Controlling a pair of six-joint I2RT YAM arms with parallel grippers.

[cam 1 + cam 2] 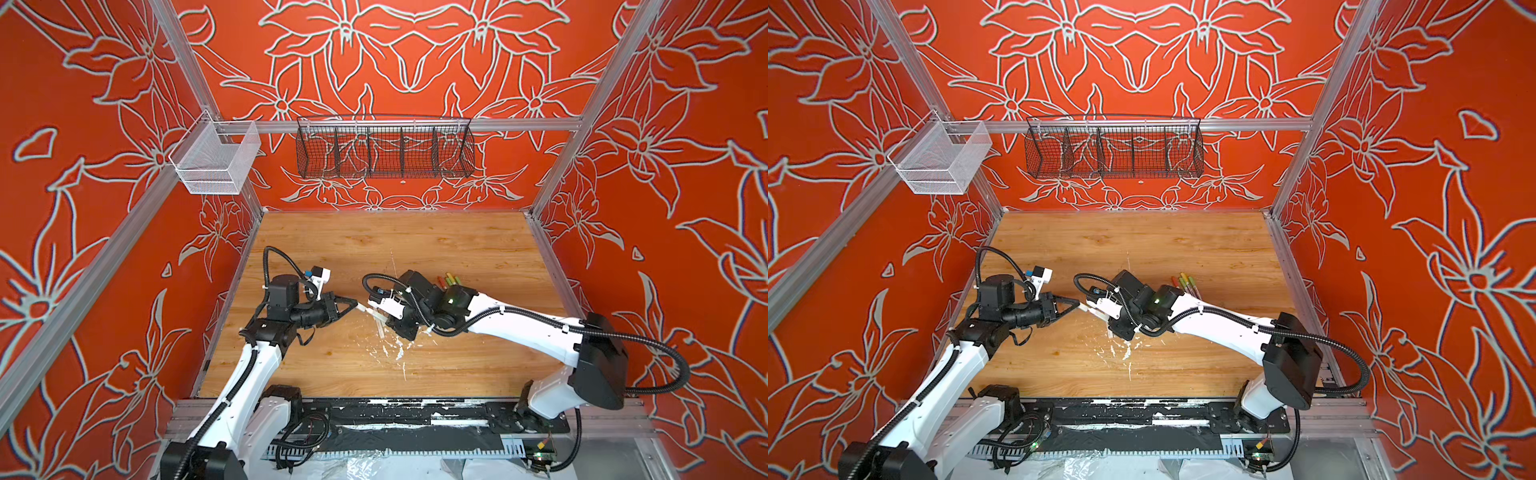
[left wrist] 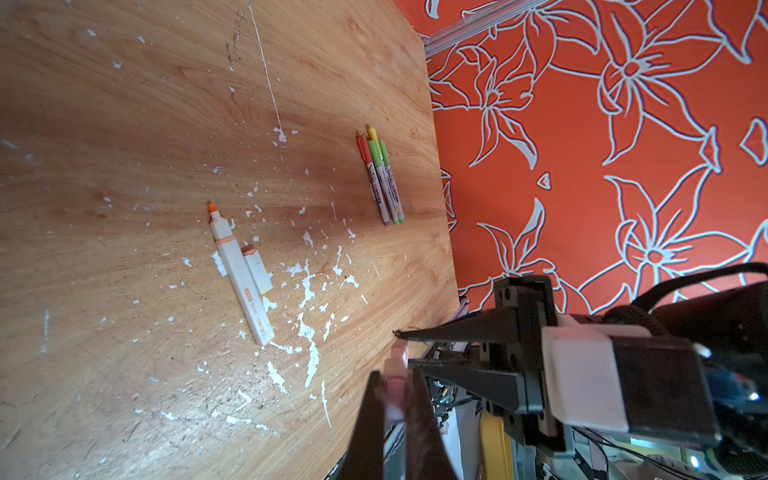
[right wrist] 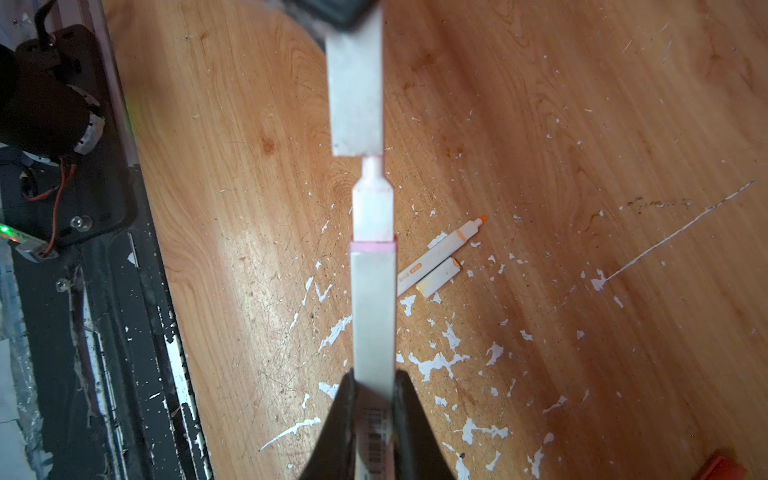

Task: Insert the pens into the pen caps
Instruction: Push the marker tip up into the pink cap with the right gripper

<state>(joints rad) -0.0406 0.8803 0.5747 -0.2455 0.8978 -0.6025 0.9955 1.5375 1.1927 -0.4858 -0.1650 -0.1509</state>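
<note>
My right gripper (image 3: 374, 376) is shut on the barrel of a white pen (image 3: 372, 307) with a pink ring. The pen's tip just meets the open mouth of a pale pen cap (image 3: 357, 95). My left gripper (image 2: 395, 376) is shut on that same cap (image 2: 395, 374). In both top views the two grippers meet above the table's middle, with the left gripper (image 1: 355, 304) (image 1: 1078, 304) on the left. On the table lie an orange-tipped pen (image 2: 241, 274) (image 3: 440, 253) and its loose cap (image 2: 258, 272) (image 3: 438, 277).
Several capped pens (image 2: 382, 178) (image 1: 451, 280) (image 1: 1185, 282) lie together right of the table's middle. White paint flecks (image 1: 386, 349) cover the wooden table (image 1: 374, 249). A black wire basket (image 1: 384, 149) hangs on the back rail and a white mesh basket (image 1: 216, 162) on the left rail.
</note>
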